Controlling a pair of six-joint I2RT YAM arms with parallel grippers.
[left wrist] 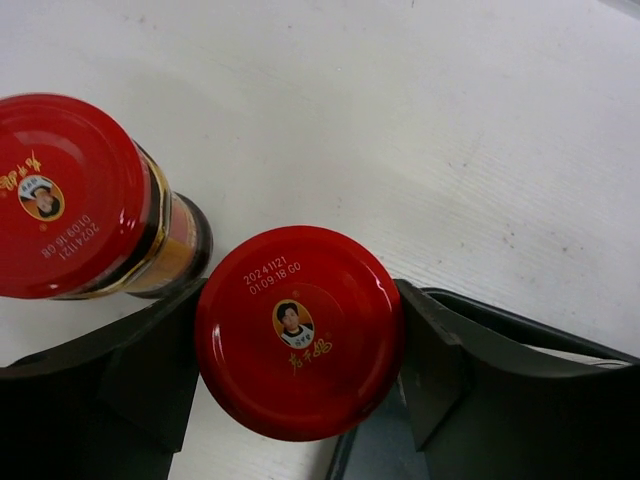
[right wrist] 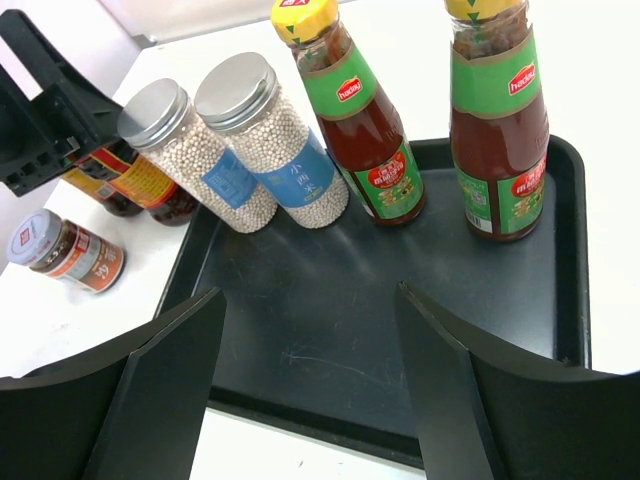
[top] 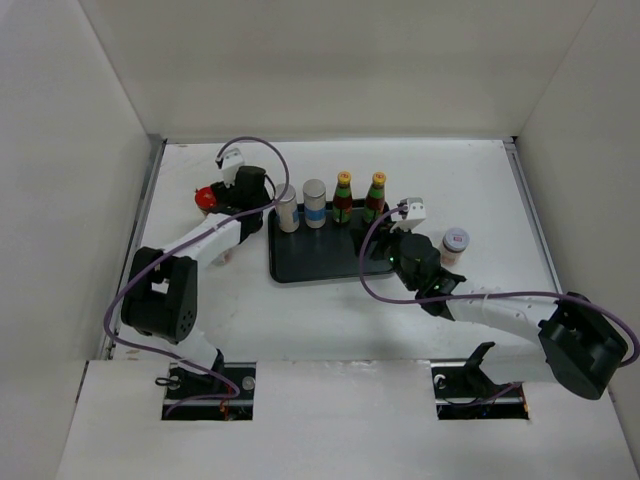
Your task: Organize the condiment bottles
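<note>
My left gripper is shut on the red lid of an amber jar, with one finger against each side, right by the tray's left edge. A second red-lidded jar stands beside it on the table. On the black tray two grey-topped jars and two green yellow-capped bottles stand in a row along the far side. My right gripper hangs open over the tray's near part, holding nothing. In the top view the left gripper hides the held jar.
A short white-lidded jar stands on the table left of the tray. Another white-lidded jar stands to the tray's right, close to my right arm. White walls enclose the table on three sides.
</note>
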